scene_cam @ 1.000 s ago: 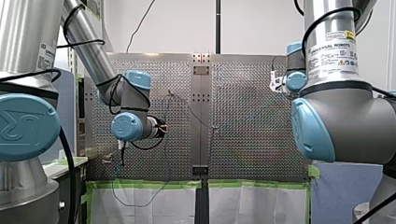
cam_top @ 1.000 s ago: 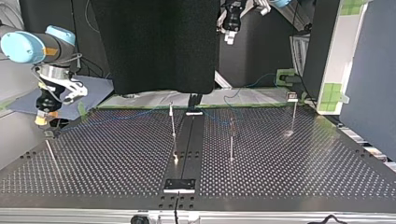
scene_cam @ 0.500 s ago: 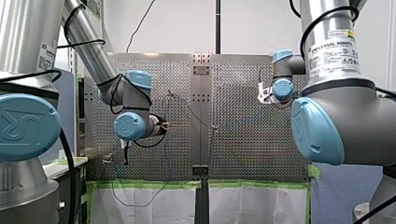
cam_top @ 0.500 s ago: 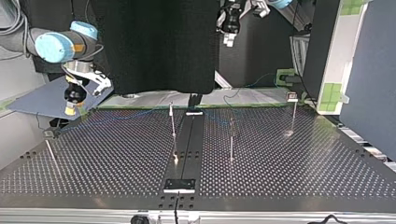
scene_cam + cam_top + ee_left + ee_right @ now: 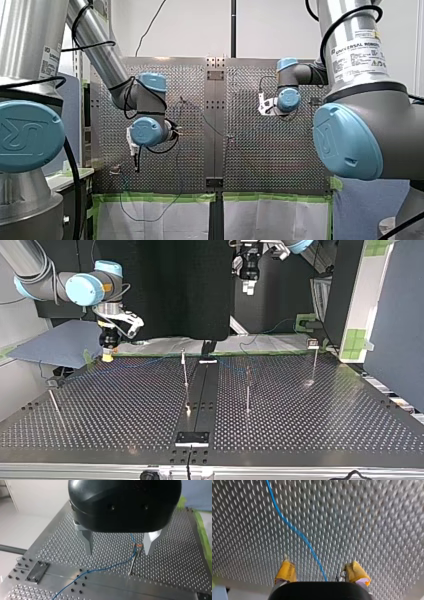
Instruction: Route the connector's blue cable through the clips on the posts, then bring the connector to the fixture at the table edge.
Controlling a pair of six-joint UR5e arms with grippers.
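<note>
My right arm point(image 5: 350, 135) stretches out over the table point(image 5: 325, 420). The right gripper point(image 5: 320, 573) points down with its yellow pads point(image 5: 285, 570) apart, and the blue cable point(image 5: 297, 532) lies on the table between them. The left gripper point(image 5: 118, 552) hangs higher, fingers spread and empty, with a post point(image 5: 133, 563) carrying the cable just beside one finger. The connector cannot be made out.

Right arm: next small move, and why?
Probably lower my right gripper toward the perforated table onto the blue cable, then shut. In the right wrist view its yellow pads stand open and hold nothing, and the cable lies on the table, running roughly midway between them. No sideways correction looks needed first.
</note>
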